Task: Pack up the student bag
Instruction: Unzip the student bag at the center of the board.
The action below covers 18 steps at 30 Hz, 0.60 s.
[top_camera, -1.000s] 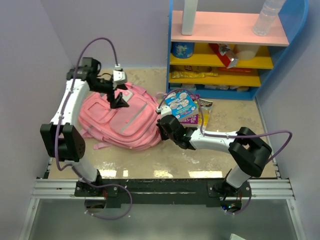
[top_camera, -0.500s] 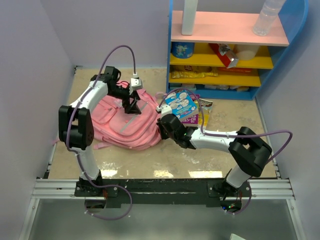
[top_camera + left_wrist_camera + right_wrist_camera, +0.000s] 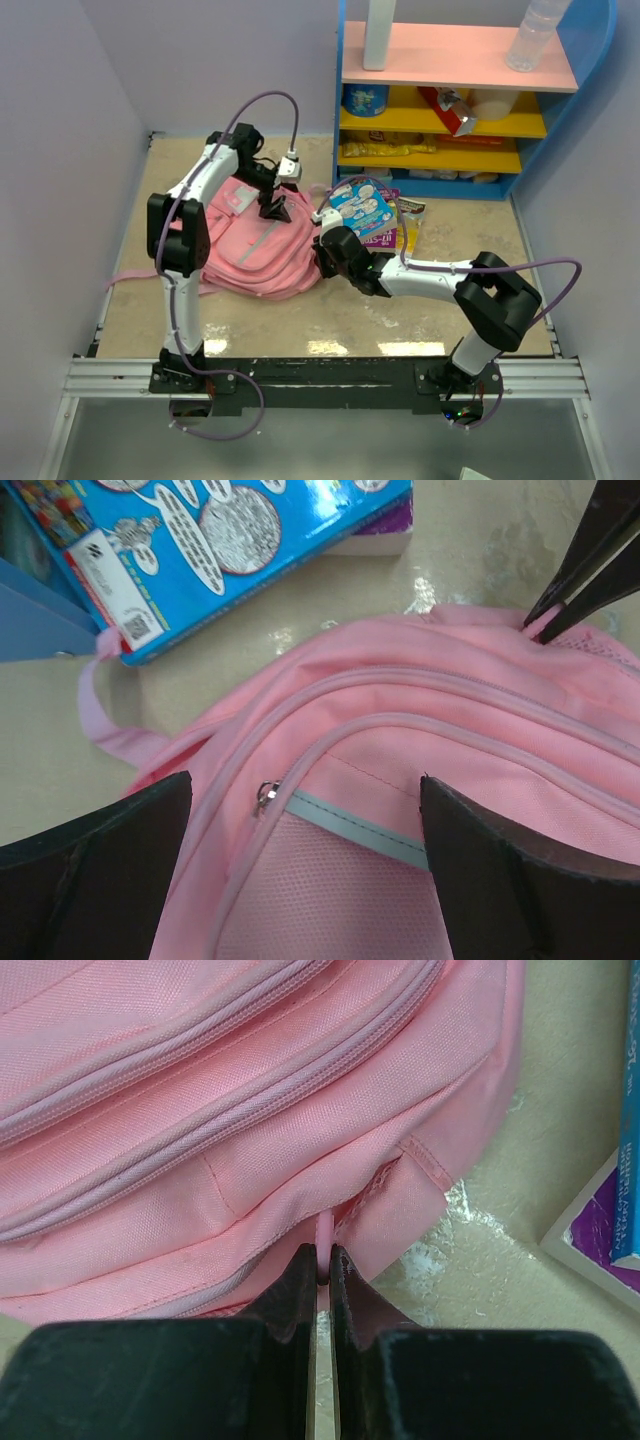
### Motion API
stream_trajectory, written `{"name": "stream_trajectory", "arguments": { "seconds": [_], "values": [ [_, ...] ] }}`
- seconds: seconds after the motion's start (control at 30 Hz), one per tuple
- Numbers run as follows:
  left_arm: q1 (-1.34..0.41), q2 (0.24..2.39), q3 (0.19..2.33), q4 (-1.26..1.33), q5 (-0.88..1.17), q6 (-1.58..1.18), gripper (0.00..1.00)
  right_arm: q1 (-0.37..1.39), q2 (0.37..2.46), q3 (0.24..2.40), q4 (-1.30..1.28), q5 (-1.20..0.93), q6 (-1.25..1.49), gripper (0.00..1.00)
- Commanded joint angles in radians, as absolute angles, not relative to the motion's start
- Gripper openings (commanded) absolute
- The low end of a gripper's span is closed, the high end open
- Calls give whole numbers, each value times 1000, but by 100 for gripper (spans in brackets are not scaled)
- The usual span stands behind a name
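Left gripper [image 3: 305, 785]: wide open, hovering above student bag [image 3: 250, 245] top.
Right gripper [image 3: 322, 1260]: clamped on bag's pink edge tab.

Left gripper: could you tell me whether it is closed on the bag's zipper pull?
No, the left gripper is wide open above the student bag, the zipper pull untouched between its fingers.

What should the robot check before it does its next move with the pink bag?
1. Right claw shut on the pink tab of the student bag: ok.
2. Left claw open: ok.
3. Zipper pull in view under the left claw: ok.
4. Bag unzipped for packing: not ok, zippers look closed.
5. Left claw touching the bag: cannot tell.
6. Blue book beside the bag: ok.
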<state>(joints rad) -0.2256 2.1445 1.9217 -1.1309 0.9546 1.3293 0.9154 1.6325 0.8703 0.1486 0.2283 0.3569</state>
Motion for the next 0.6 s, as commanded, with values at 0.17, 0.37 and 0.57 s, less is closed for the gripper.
{"name": "stream_trajectory", "arguments": {
  "seconds": [0.17, 0.37, 0.57],
  "values": [
    [-275, 2192, 1976, -1253, 891, 1473, 100, 917, 1626, 922, 198, 173, 321, 0],
    [-287, 2223, 2011, -1255, 877, 1457, 82, 917, 1609, 919, 198, 160, 311, 0],
    [-296, 2290, 2077, -1316, 858, 1459, 73, 917, 1594, 908, 195, 152, 291, 0]
  ]
}}
